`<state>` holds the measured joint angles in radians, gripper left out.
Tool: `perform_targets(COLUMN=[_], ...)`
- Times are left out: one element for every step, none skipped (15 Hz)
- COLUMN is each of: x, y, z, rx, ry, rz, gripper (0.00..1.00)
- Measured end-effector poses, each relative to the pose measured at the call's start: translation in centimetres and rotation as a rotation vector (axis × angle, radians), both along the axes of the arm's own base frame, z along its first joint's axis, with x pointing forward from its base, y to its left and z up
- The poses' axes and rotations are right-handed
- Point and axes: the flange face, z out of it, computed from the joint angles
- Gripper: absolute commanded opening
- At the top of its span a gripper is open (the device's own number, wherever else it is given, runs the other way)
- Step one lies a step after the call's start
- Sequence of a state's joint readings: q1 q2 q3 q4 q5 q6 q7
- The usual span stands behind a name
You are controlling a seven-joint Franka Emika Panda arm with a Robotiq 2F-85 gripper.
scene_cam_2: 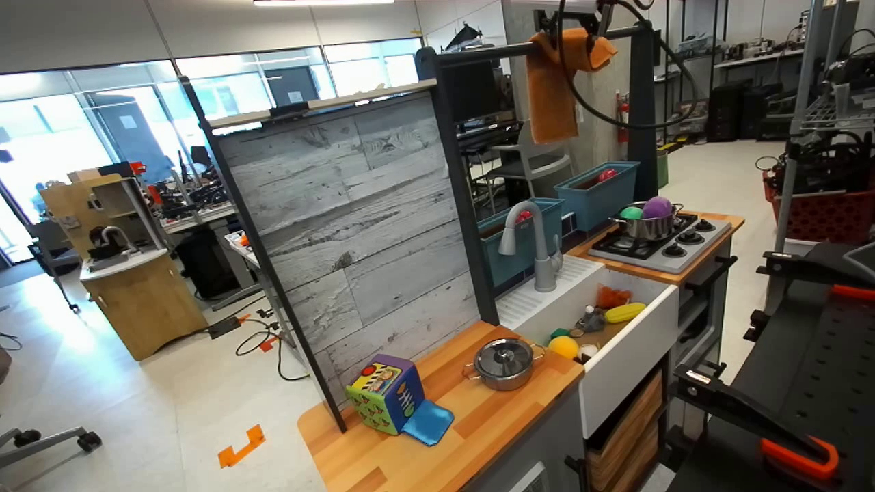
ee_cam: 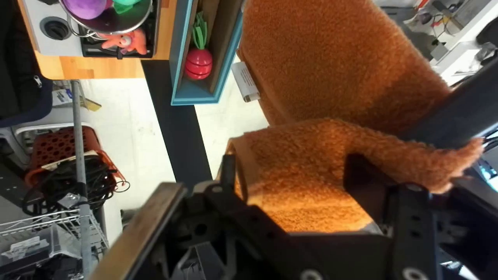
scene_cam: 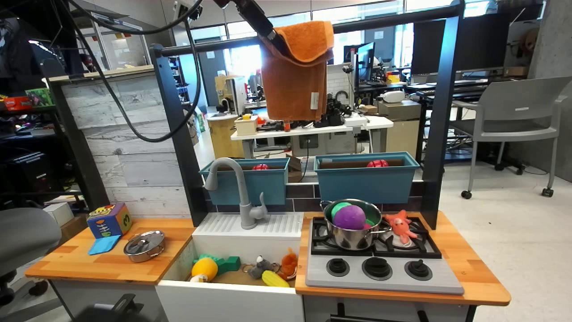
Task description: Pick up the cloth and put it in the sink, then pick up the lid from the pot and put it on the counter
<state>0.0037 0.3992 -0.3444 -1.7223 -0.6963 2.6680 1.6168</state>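
Note:
The orange cloth (scene_cam: 295,89) hangs over the black top rail; it also shows in an exterior view (scene_cam_2: 552,102) and the wrist view (ee_cam: 330,58). My gripper (ee_cam: 290,167) is at the cloth's upper fold, fingers wide apart with cloth between them. One dark finger (scene_cam: 279,44) lies against the cloth in an exterior view. The white sink (scene_cam: 228,299) below holds several toys; its front wall shows too (scene_cam_2: 632,355). A small steel pot (scene_cam: 145,256) with a glass lid (scene_cam: 144,241) on it stands on the left wooden counter (scene_cam: 76,266); the lid also shows here (scene_cam_2: 506,357).
A grey faucet (scene_cam: 243,197) rises behind the sink. A steel pot (scene_cam: 353,239) with balls and a pink starfish toy (scene_cam: 402,226) are on the stove. Teal planters (scene_cam: 364,183) hang below the rail. A toy cube (scene_cam: 109,219) is on the counter. A cable (scene_cam: 154,138) hangs from the arm.

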Motion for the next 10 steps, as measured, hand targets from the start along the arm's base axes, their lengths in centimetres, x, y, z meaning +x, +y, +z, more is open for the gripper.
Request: perform_targets(x=[0.2,0.4,0.6,0.7,0.8,0.8,0.9,0.8,0.7,0.4], y=[0.2,0.3,0.4,0.4,0.4,0.4,0.4,0.5,0.9,1.7], z=[-0.2,-0.4,-0.6,-0.8,-1.1,-1.3,-1.4,-1.6,-2.2,-3.1], rx=[-0.003,-0.004,-0.005,-0.004,-0.001,0.000,0.001,0.007,0.033,0.067], ry=[-0.005,-0.007,-0.011,-0.014,-0.015,-0.015,-0.013,-0.009,0.025,0.069], rz=[-0.016,-0.028,-0.035,-0.041,-0.046,-0.049,-0.049,-0.053,-0.055,-0.039], gripper=[0.35,0.27,0.20,0.12,0.05,0.00,0.00,0.00,0.00,0.01])
